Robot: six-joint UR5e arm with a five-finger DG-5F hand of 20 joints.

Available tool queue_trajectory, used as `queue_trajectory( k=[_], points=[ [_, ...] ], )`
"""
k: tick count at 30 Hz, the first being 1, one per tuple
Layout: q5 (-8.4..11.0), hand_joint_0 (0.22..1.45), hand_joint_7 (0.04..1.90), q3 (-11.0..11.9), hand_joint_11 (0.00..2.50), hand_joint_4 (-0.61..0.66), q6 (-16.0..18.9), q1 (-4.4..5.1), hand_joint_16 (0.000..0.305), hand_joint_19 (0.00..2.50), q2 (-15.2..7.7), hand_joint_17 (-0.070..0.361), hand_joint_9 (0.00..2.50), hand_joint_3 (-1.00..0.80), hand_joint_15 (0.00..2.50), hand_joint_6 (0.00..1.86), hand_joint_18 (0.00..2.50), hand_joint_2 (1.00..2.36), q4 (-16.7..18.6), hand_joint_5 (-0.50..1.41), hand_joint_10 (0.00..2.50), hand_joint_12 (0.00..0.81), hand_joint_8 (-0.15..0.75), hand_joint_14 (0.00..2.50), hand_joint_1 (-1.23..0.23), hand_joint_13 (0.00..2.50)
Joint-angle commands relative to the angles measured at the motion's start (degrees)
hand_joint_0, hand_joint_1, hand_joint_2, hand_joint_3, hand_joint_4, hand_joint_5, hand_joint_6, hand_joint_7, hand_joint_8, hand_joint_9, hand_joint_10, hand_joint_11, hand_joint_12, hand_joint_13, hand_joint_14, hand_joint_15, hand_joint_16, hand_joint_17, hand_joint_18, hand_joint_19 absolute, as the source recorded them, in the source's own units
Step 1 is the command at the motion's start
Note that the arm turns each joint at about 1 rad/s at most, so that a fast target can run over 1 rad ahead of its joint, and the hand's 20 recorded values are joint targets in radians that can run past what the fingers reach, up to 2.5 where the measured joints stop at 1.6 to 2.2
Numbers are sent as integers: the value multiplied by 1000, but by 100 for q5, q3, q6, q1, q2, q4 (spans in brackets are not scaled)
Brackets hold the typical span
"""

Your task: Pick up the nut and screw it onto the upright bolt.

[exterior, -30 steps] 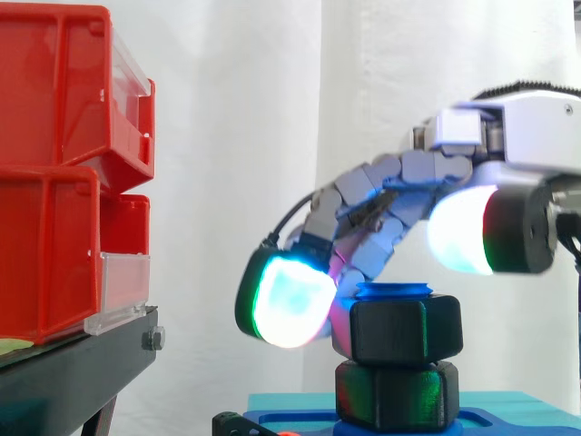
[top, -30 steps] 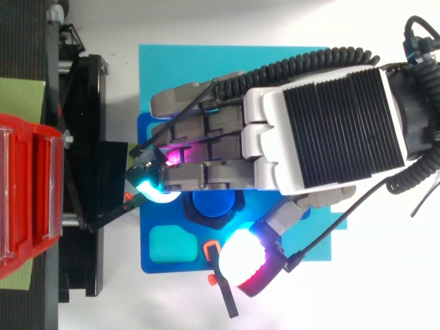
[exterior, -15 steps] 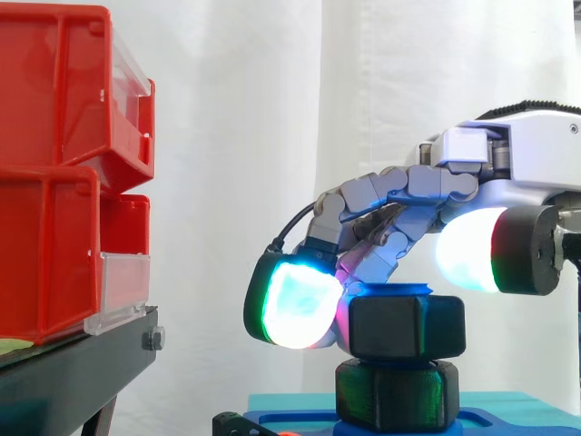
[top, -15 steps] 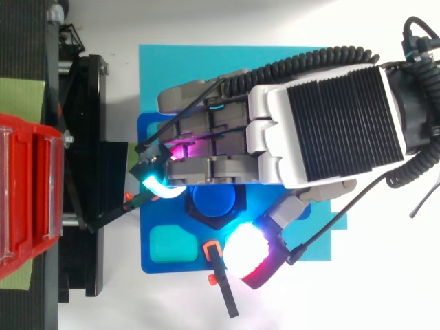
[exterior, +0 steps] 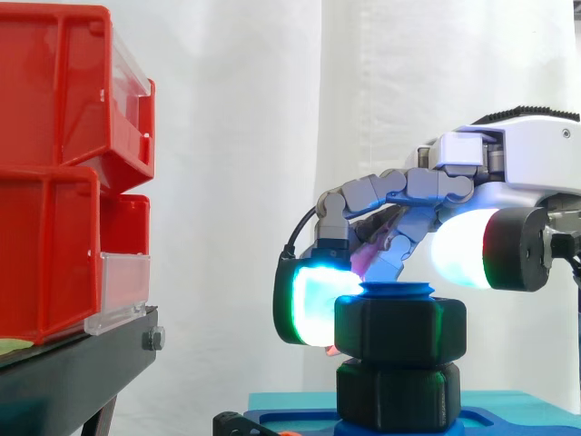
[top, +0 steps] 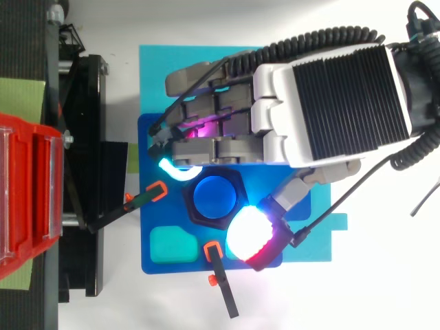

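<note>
The black hex nut (exterior: 399, 329) sits on the upright blue bolt (top: 214, 197), whose top shows just above it. A second black hex piece (exterior: 397, 395) lies under the nut on the blue base plate (top: 155, 227). My hand (top: 330, 103) reaches in from the right, its fingers curled over the bolt. A cyan-glowing fingertip (exterior: 313, 304) rests against the nut's far left corner. The thumb's white pad (top: 247, 234) lies at the nut's near right corner and, in the side view, stands slightly higher than the nut's top.
Red bins (exterior: 64, 173) stand on a black stand (exterior: 82, 363) at the left. Two black levers with orange tips (top: 157, 192) (top: 213, 253) lie on the base plate, beside a teal block (top: 168, 242). A cyan mat (top: 206, 62) lies beneath.
The curled fingers have drawn back toward the palm, the glowing fingertip moving from left of the nut to its far left corner. The nut has turned on the bolt and now shows a wider face.
</note>
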Motion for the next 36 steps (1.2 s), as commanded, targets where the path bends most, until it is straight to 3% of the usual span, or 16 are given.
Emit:
queue_trajectory(
  k=[1, 10, 12, 17, 19, 22, 26, 32, 36],
  points=[
    [-60, 509, 1510, 6, 0, 163, -4, -53, 21, 180, 1, 47, 969, -500, 0, 502, 522, 1000, 24, 6, 0, 163, 214, 0, -228, 804],
    [-201, 525, 1601, 6, 0, 54, -4, -185, 16, 240, 1, 36, 1255, -500, 0, 503, 741, 1000, 32, 67, 0, 131, 230, 0, -243, 972],
    [-227, 531, 1420, 6, 0, 45, -4, -211, 13, 255, 1, 28, 1427, -500, 0, 569, 813, 1000, 32, 64, 0, 114, 224, 1, -247, 1062],
    [-262, 535, 1342, 85, 0, 52, -4, -264, 11, 273, 1, 24, 1498, -500, 0, 595, 859, 1000, -3, 67, 2, 109, 232, 0, -255, 1105],
    [-289, 536, 1554, 147, 1, 60, -4, -281, 12, 267, 1, 28, 1467, -500, 0, 500, 813, 1000, -12, 79, 0, 122, 230, 0, -255, 1071],
    [-394, 532, 1542, 305, 24, 69, -4, -325, 14, 257, 1, 31, 1422, -500, 0, 504, 791, 1000, -117, 55, 0, 124, 237, 0, -252, 1032],
    [-482, 529, 1438, 560, 14, 149, -21, -387, 15, 263, 1, 34, 1367, -500, 0, 505, 759, 1000, -346, 25, 0, 133, 242, 0, -250, 999],
    [-473, 525, 1079, 578, 0, 227, -30, -387, 17, 263, 1, 39, 1265, -500, 0, 505, 711, 1000, -310, -27, 0, 141, 229, 0, -250, 949],
    [-456, 521, 882, 578, 0, 200, -30, -352, 19, 251, 1, 42, 1158, -500, 0, 504, 677, 1000, -223, -57, 0, 145, 207, 0, -247, 896]
  ],
)
